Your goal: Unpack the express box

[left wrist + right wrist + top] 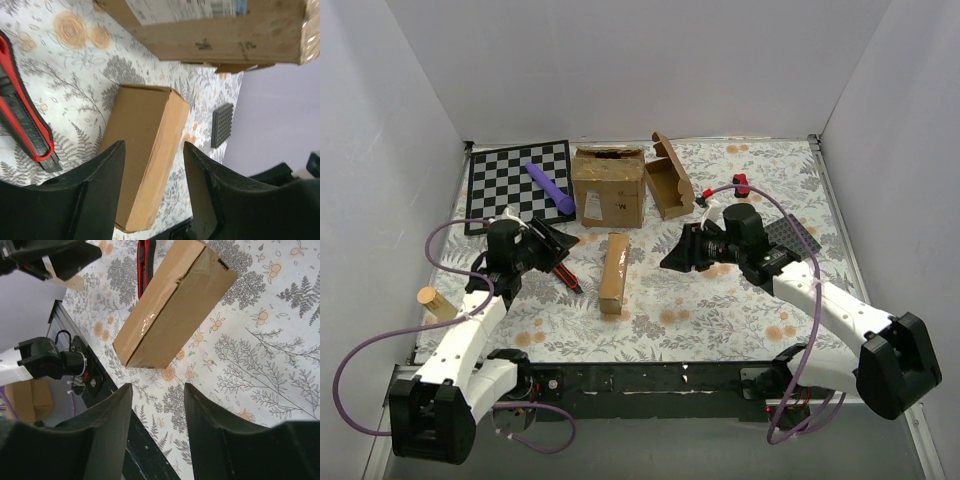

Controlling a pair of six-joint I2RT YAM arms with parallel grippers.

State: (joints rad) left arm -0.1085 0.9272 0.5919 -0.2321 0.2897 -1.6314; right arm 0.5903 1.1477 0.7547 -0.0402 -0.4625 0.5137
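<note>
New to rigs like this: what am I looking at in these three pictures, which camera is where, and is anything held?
Two robot arms are bolted at the near edge of a table with a flowered cloth. The overhead picture looks down from behind them. The other two come from a camera on each wrist, so the black prongs in them are that arm's own fingers. On the cloth lie a closed long brown cardboard box in the middle, a red and black utility knife, a large cube-shaped brown carton, a small brown cardboard box with its lid open, a black and white checkered mat with a purple stick on it, and a dark grey studded plate. The left gripper and right gripper both point at the closed box, open, holding nothing.
</note>
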